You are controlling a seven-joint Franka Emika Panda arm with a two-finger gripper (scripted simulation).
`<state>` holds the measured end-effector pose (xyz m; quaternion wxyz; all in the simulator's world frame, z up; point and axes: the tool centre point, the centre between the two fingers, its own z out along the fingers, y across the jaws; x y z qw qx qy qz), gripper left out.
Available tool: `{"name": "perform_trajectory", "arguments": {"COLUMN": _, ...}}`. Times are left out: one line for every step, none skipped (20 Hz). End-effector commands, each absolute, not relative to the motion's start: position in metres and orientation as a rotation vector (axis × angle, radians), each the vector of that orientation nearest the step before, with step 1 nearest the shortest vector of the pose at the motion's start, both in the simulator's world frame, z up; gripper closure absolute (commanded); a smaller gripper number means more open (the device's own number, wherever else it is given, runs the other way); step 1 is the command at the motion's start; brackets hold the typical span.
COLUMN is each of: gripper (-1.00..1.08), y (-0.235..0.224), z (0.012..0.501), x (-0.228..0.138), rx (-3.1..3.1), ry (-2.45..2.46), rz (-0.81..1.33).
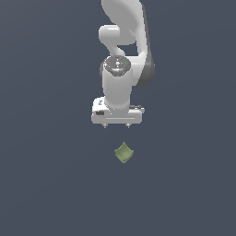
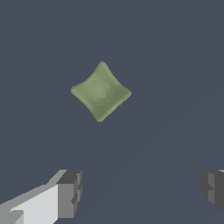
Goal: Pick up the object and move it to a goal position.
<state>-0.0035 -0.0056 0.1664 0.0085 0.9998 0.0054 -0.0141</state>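
**Gripper above the object, fingers wide and empty**

The white arm [image 1: 120, 55] reaches down from the top of the exterior view, its wrist pointing at the floor [image 1: 46, 184]. The gripper [image 1: 117, 125] hangs at its end, a broad white bar with two short fingertips poking out beneath it. Those tips stand well apart, near the two ends of the bar, and nothing sits between them.

The object [image 1: 123, 152] lies on the floor, lower in the exterior view than the gripper and slightly toward that view's right of the gripper's middle. A clear gap of floor separates it from the fingertips; they do not touch it. It is a small olive-green piece, smaller than the gripper bar, with a dished middle and pointed corners.

In the wrist view the object [image 2: 101, 91] shows as a four-pointed, diamond-like shape with inward-curving edges and a paler, shallow hollow at its centre. It lies alone on the plain dark grey-blue floor [image 2: 175, 65]. The two fingers [image 2: 69, 194] appear at the edge of this picture, grey pads facing each other across a wide span of bare floor, one with its white body showing behind it. The object sits clear of both fingers, not between them.
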Motion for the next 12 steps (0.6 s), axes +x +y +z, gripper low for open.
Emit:
{"name": "perform_trajectory", "arguments": {"gripper": -0.92, "y": -0.006, "z": 0.166, "x": -0.003, "rx": 3.124, "ry": 0.017, "rz": -0.044}}
{"name": "perform_trajectory", "arguments": {"gripper": -0.92, "y": -0.005, "z": 0.166, "x": -0.003, "rx": 3.124, "ry": 0.018, "rz": -0.044}}
{"name": "perform_trajectory", "arguments": {"gripper": -0.92, "y": -0.005, "z": 0.166, "x": -0.003, "rx": 3.124, "ry": 0.023, "rz": -0.043}}
{"name": "perform_trajectory", "arguments": {"gripper": -0.92, "y": -0.003, "z": 0.166, "x": -0.003, "rx": 3.124, "ry": 0.03, "rz": -0.042}}
{"name": "perform_trajectory", "arguments": {"gripper": -0.92, "y": -0.002, "z": 0.165, "x": -0.003, "rx": 3.123, "ry": 0.041, "rz": -0.04}}
{"name": "perform_trajectory", "arguments": {"gripper": -0.92, "y": 0.0, "z": 0.165, "x": -0.003, "rx": 3.123, "ry": 0.053, "rz": -0.038}}
{"name": "perform_trajectory", "arguments": {"gripper": -0.92, "y": 0.002, "z": 0.164, "x": -0.003, "rx": 3.122, "ry": 0.066, "rz": -0.035}}
{"name": "perform_trajectory", "arguments": {"gripper": -0.92, "y": 0.004, "z": 0.164, "x": -0.003, "rx": 3.122, "ry": 0.077, "rz": -0.033}}
{"name": "perform_trajectory", "arguments": {"gripper": -0.92, "y": 0.005, "z": 0.164, "x": -0.003, "rx": 3.121, "ry": 0.084, "rz": -0.032}}
{"name": "perform_trajectory", "arguments": {"gripper": -0.92, "y": 0.006, "z": 0.164, "x": -0.003, "rx": 3.121, "ry": 0.088, "rz": -0.031}}
{"name": "perform_trajectory", "arguments": {"gripper": -0.92, "y": 0.007, "z": 0.164, "x": -0.004, "rx": 3.121, "ry": 0.089, "rz": -0.03}}
{"name": "perform_trajectory", "arguments": {"gripper": -0.92, "y": 0.007, "z": 0.164, "x": -0.004, "rx": 3.121, "ry": 0.088, "rz": -0.03}}
